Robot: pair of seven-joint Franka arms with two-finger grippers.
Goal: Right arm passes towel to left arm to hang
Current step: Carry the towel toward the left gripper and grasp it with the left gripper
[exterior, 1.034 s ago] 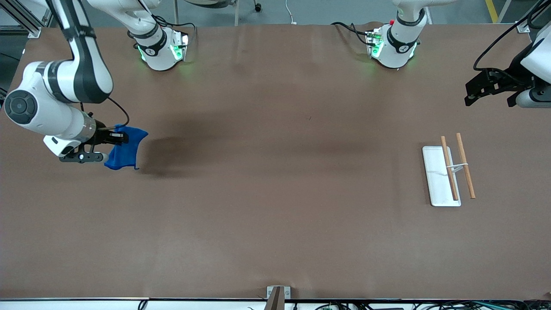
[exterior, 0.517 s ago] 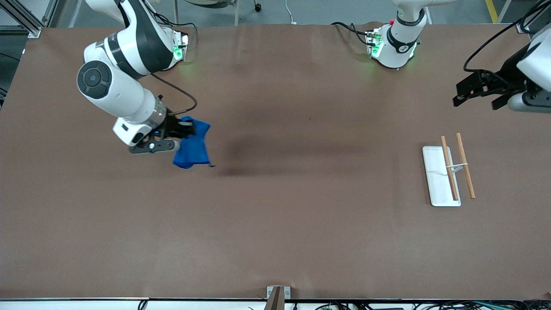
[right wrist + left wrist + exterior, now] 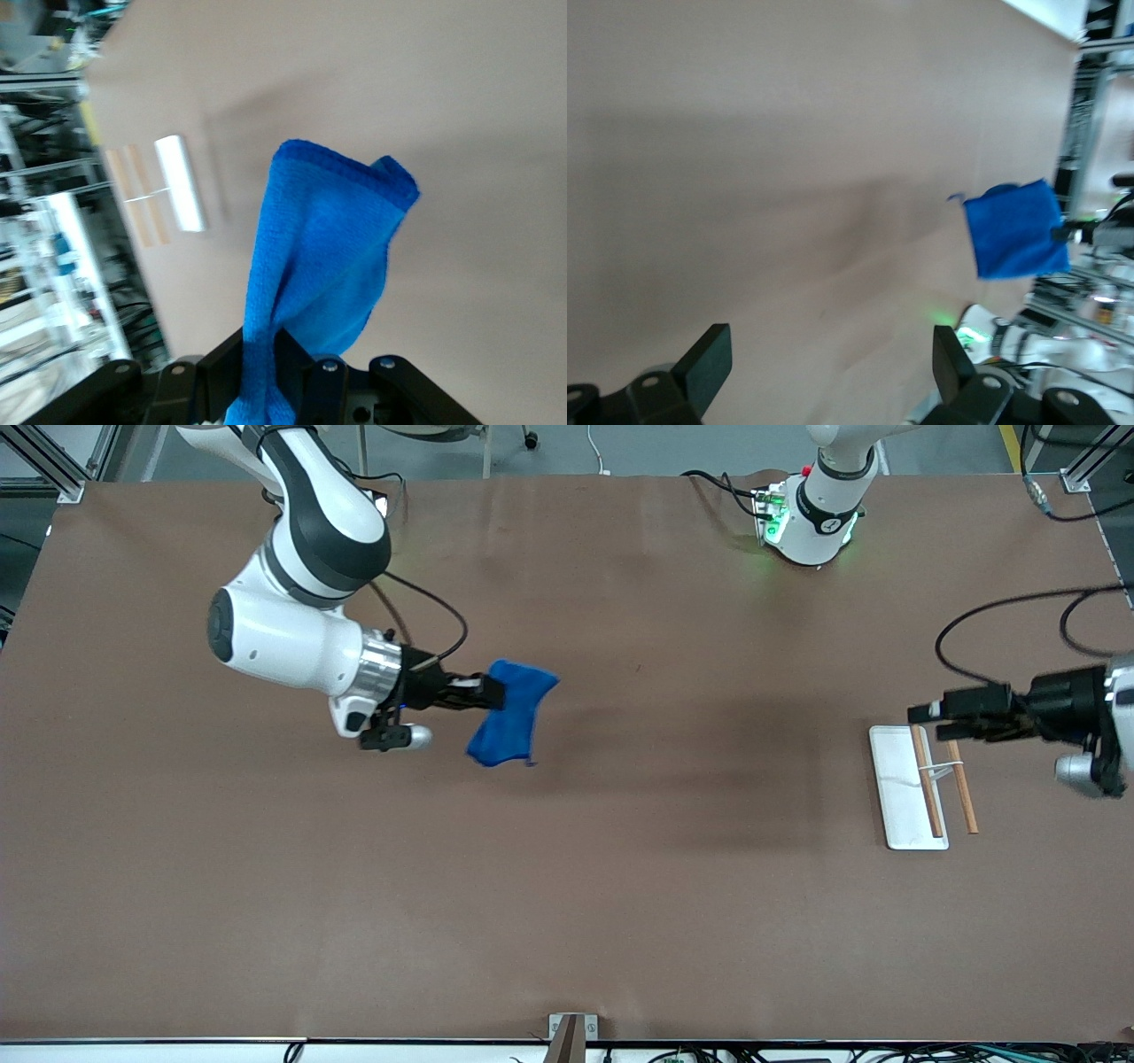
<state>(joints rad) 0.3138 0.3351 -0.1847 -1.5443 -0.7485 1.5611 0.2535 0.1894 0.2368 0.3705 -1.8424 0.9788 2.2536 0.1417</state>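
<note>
The bright blue towel (image 3: 512, 713) hangs bunched in the air over the table's middle, toward the right arm's end. My right gripper (image 3: 494, 693) is shut on its upper edge. In the right wrist view the towel (image 3: 328, 257) runs up from between the black fingers (image 3: 226, 359) of the right gripper (image 3: 266, 363). My left gripper (image 3: 930, 721) hovers open over the rack, pointing toward the towel. Nothing lies between the fingers (image 3: 709, 354) of the left gripper (image 3: 828, 354). The left wrist view shows the towel (image 3: 1014, 228) well ahead of the open jaws.
A rack with a white base (image 3: 895, 797) and two wooden bars (image 3: 961, 788) stands toward the left arm's end of the brown table (image 3: 620, 886). The right wrist view shows the rack (image 3: 177, 181) in the distance. Both arm bases stand along the table's edge farthest from the front camera.
The right arm has swung the towel from its end of the table toward the middle. The left gripper has come in from the table's edge to over the rack, turning toward the towel.
</note>
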